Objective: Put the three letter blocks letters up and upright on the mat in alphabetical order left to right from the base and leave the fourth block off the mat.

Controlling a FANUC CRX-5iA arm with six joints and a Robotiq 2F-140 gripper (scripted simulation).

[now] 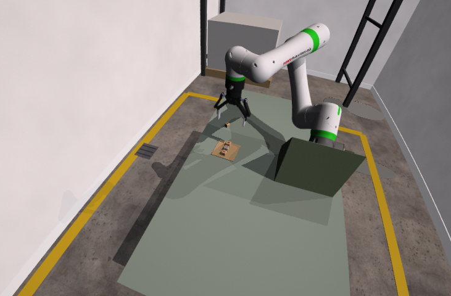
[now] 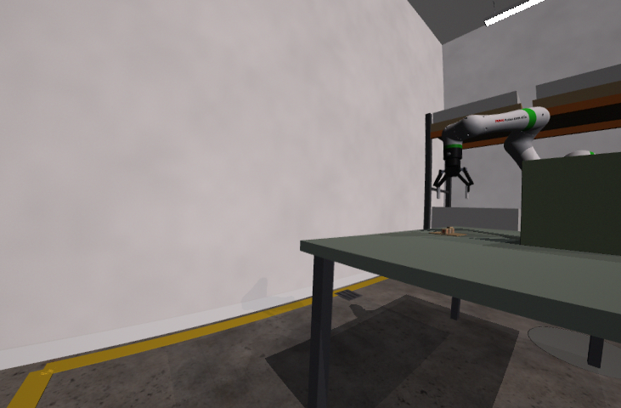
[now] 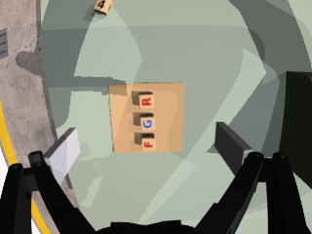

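Dark green box (image 1: pixel 320 167) (image 2: pixel 580 204), yellow floor line (image 1: pixel 103 190) (image 2: pixel 185 334)

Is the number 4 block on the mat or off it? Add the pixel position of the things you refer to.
Off it. In the wrist view, the block with the 4 (image 1: pixel 227 124) (image 3: pixel 102 6) sits away from the mat (image 1: pixel 234 155) (image 3: pixel 168 141), with green table showing between them.
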